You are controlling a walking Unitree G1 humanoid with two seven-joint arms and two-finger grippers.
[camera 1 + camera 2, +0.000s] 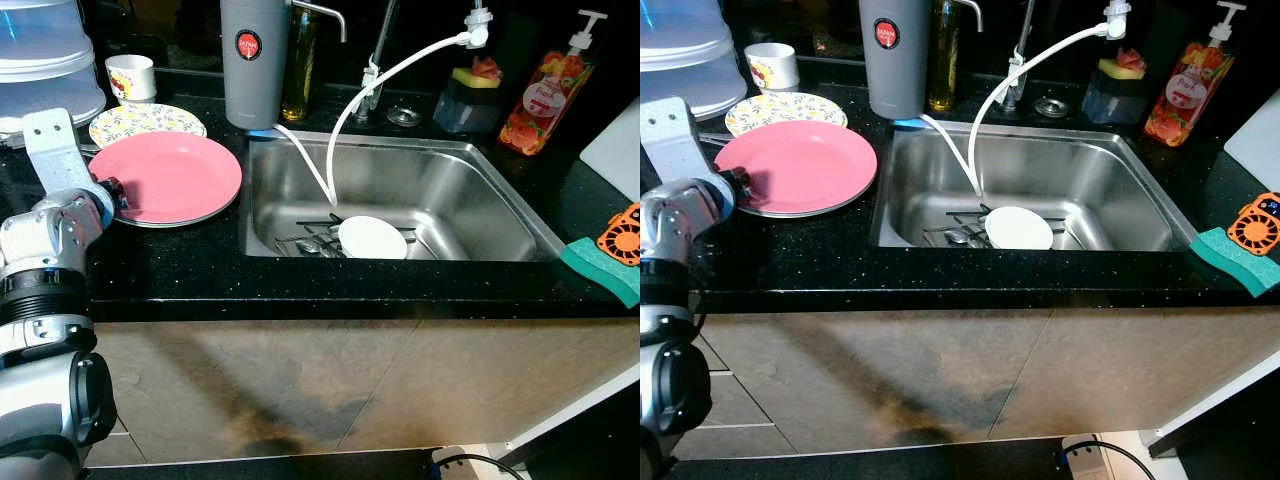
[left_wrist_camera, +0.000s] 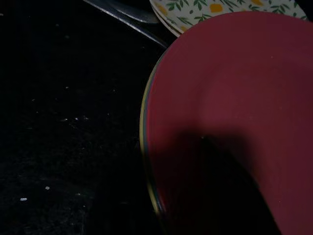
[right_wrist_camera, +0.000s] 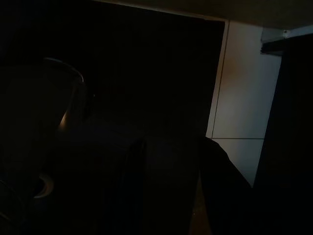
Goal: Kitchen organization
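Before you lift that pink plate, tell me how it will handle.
The pink plate looks rigid and glazed, so probably slippery and breakable. It sits on another plate, so it may slide if pushed. The left claw is at its rim; a thin edge gives little grip.

You see the left arm [image 1: 50,250] raised at the countertop's [image 1: 200,270] left edge, its wrist beside the pink plate [image 1: 175,175]. A white dish [image 1: 372,238] lies over cutlery in the sink [image 1: 480,190].

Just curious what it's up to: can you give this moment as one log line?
task: kitchen organization | left hand: at near rim of pink plate on counter | right hand: idle | sink: white dish, cutlery
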